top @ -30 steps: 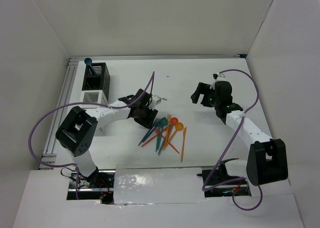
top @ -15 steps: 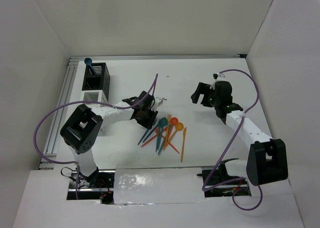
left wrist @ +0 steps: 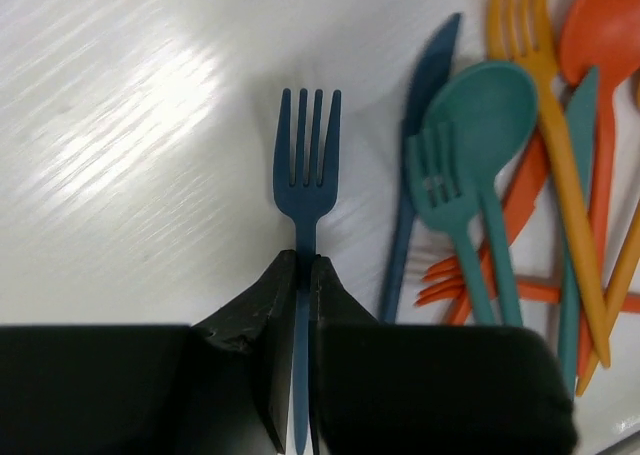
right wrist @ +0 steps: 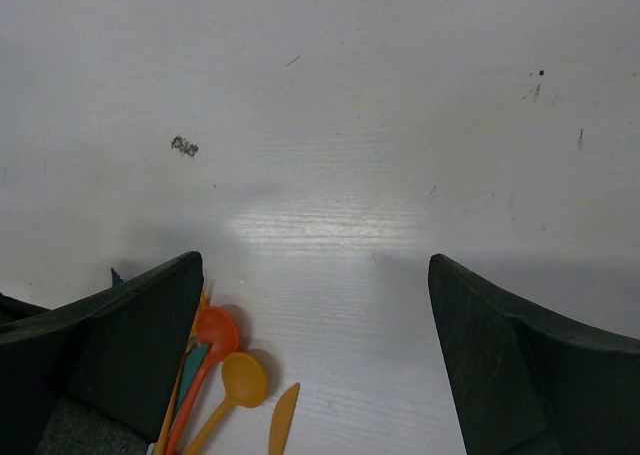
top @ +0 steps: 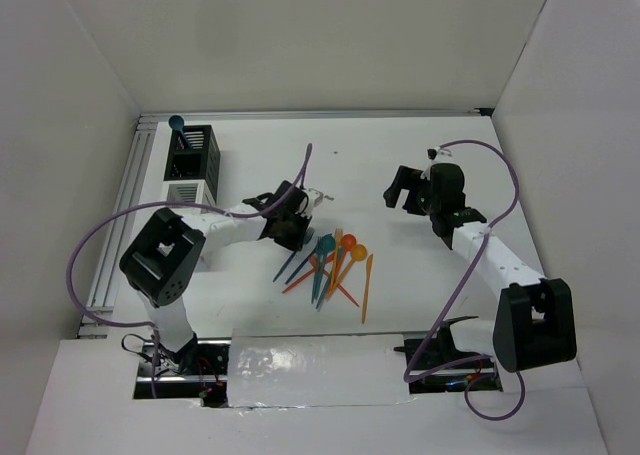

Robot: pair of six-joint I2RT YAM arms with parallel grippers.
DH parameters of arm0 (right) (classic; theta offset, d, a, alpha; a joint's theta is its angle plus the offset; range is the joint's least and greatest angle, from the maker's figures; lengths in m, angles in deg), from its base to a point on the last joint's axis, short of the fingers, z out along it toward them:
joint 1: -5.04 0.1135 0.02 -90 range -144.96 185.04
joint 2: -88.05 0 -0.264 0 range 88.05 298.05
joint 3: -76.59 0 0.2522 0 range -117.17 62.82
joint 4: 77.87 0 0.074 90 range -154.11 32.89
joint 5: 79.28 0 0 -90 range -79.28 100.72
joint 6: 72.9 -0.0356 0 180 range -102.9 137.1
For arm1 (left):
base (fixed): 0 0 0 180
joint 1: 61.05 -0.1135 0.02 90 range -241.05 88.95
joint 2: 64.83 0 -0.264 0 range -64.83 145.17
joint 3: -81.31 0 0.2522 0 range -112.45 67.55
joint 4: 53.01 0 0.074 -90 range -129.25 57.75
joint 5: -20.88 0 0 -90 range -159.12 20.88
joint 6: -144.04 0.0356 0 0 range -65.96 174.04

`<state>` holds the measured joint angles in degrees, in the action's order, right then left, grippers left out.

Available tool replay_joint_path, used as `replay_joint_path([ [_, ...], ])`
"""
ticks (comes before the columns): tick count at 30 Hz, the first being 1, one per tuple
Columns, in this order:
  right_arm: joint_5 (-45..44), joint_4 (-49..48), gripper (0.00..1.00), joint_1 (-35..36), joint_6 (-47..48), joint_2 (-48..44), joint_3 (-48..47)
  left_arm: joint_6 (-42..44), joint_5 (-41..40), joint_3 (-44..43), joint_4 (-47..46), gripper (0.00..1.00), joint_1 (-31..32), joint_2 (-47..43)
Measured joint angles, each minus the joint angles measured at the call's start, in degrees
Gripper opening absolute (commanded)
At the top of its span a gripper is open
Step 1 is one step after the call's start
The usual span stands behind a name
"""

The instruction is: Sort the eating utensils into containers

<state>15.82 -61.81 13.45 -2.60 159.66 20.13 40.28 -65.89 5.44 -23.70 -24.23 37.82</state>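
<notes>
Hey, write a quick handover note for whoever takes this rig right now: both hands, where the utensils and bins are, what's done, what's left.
Left hand: shut on the handle of the blue fork, just left of the pile.
Right hand: open, holding nothing, over bare table beyond the pile.
Pile: blue, teal, orange and red utensils overlapping at mid-table.
Black bin and white bin: far left, side by side.
Done: one blue round-headed utensil stands in the black bin. The white bin's contents can't be seen.
Left: bin the fork, then the whole pile.
</notes>
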Motion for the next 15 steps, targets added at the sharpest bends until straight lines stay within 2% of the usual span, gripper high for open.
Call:
replay_joint_path([
  [3, 0.1, 0.0, 1.0, 0.0, 0.0, -0.1, 0.0, -0.3, 1.7, 2.5, -1.0, 0.06, -3.7, -3.5],
  [8, 0.8, -0.1, 1.0, -0.1, -0.2, -0.2, 0.0, -0.3, 7.7, 1.2, -6.0, 0.09, -16.5, -16.7],
  [11, 1.5, -0.2, 1.0, -0.3, -0.4, -0.1, 0.0, 0.3, 10.5, -3.7, -13.3, 0.11, -23.4, -22.7],
  [15, 2.4, -0.7, 1.0, -0.5, -0.6, 0.8, 0.0, -0.1, 12.6, -8.6, -26.3, 0.11, -31.2, -24.0],
])
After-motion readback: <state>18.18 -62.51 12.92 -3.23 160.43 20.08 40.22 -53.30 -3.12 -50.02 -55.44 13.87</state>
